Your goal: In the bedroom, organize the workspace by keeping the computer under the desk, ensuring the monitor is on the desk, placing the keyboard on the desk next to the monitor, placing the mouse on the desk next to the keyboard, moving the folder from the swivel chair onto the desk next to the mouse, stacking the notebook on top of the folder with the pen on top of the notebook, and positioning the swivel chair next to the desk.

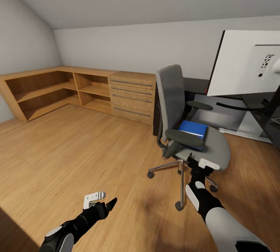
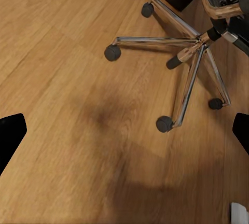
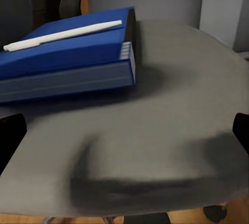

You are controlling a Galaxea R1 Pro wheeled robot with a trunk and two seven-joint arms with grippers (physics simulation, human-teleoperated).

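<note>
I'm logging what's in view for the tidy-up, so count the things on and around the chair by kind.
Swivel chair: 1
Blue folder on the seat: 1
White pen on the folder: 1
Monitor on the desk: 1
Desk: 1
Wooden shelf unit: 1
Total: 6

The monitor (image 1: 249, 65) is cut off at the frame edge.

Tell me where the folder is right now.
In the head view the folder lies on the swivel chair seat toward its back, beside the near armrest, just ahead of the right pincer; a white pen rests on top.
</note>
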